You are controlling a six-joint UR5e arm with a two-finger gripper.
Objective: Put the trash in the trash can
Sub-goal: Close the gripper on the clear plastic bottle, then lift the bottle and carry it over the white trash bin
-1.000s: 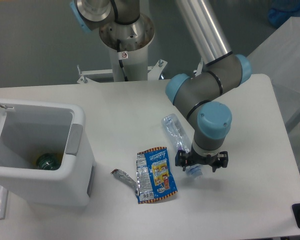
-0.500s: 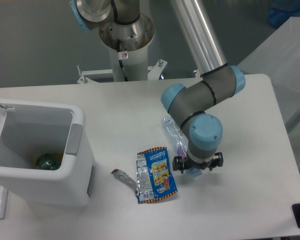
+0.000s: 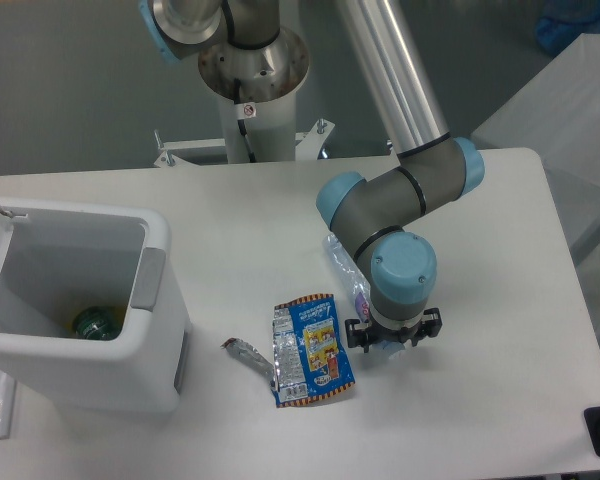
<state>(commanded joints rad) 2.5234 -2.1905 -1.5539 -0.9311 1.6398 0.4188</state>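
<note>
The camera looks down on a white table [image 3: 230, 230]. The robot arm [image 3: 400, 200] reaches in from the far side and bends down over the right part of the table. Its gripper [image 3: 388, 338] points down over the near end of the squashed clear bottle [image 3: 342, 258]. I can see the fingers, and they are spread on either side of the bottle. The bottle lies flat, with its far end sticking out past the arm. Just to the left lies the blue snack wrapper [image 3: 315, 345], flat on the table, with a silver torn strip [image 3: 248, 354] on its left side. Well to the left stands the big white trash can [image 3: 100, 340], lid open. A green round thing [image 3: 96, 323] sits inside it.
</note>
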